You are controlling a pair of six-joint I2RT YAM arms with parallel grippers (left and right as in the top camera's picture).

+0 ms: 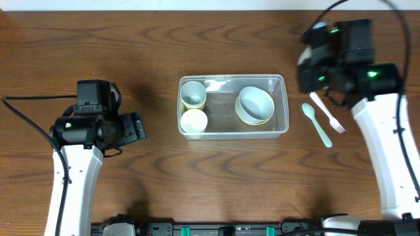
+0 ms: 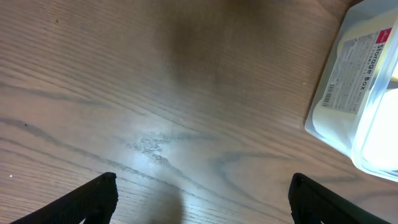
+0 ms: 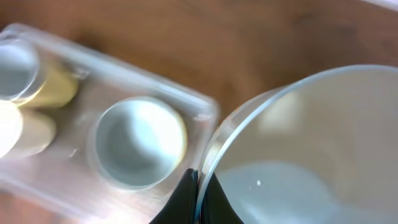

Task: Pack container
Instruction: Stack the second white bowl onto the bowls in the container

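Observation:
The clear container point(image 1: 223, 108) lies mid-table; in it stand a yellow-walled bowl point(image 1: 254, 105) on the right and two cups point(image 1: 193, 94) point(image 1: 193, 121) on the left. In the right wrist view my right gripper point(image 3: 200, 180) is shut on the thin rim of a pale bowl point(image 3: 311, 143), held to the right of the container, next to the packed bowl point(image 3: 140, 142). Overhead, the right gripper point(image 1: 308, 62) is visible at the upper right. My left gripper point(image 1: 134, 126) point(image 2: 202, 186) stands open over bare wood, left of the container point(image 2: 348, 106).
A pale green spoon point(image 1: 317, 123) and a white fork point(image 1: 327, 111) lie on the table right of the container, under the right arm. A "Storage Box" label point(image 2: 357, 71) shows on the container's near end.

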